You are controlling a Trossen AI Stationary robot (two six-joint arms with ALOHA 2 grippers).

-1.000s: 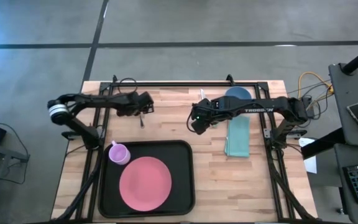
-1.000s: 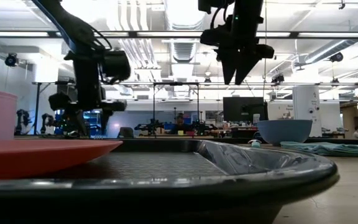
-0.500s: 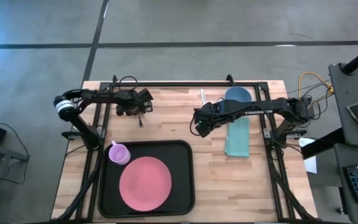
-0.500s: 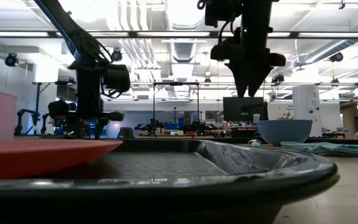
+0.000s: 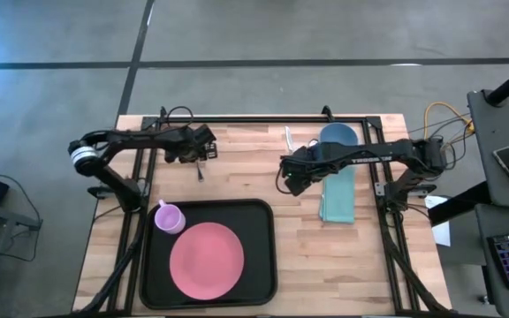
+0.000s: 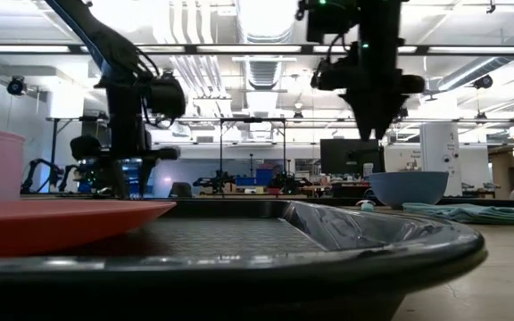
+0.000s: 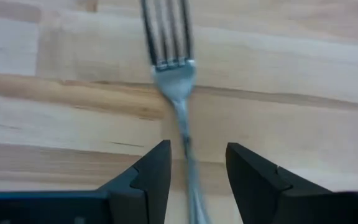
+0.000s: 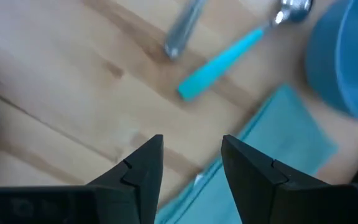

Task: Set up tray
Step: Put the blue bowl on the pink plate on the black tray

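On the near left part of the wooden table lies the black tray, its long side running left to right. It carries a pink plate in its middle and a small lilac cup in its far left corner; in the low view the tray's dark rim fills the foreground, with the plate's edge resting inside it.

Beyond the tray, at the far left of the table, the left gripper sits low over a metal fork. The left wrist view shows its fingers parted a little, one on each side of the fork's handle, with the tines pointing away; whether the pads touch the handle cannot be told, and the fork lies flat on the wood.

Toward the table's middle, the right gripper hangs above bare wood, just beside a folded teal cloth. Its fingers stand apart with nothing between them. Past them the right wrist view shows a spoon with a turquoise handle, another metal utensil handle near it, and the edge of a blue bowl. From above, the bowl sits at the far side, touching the cloth's far end.
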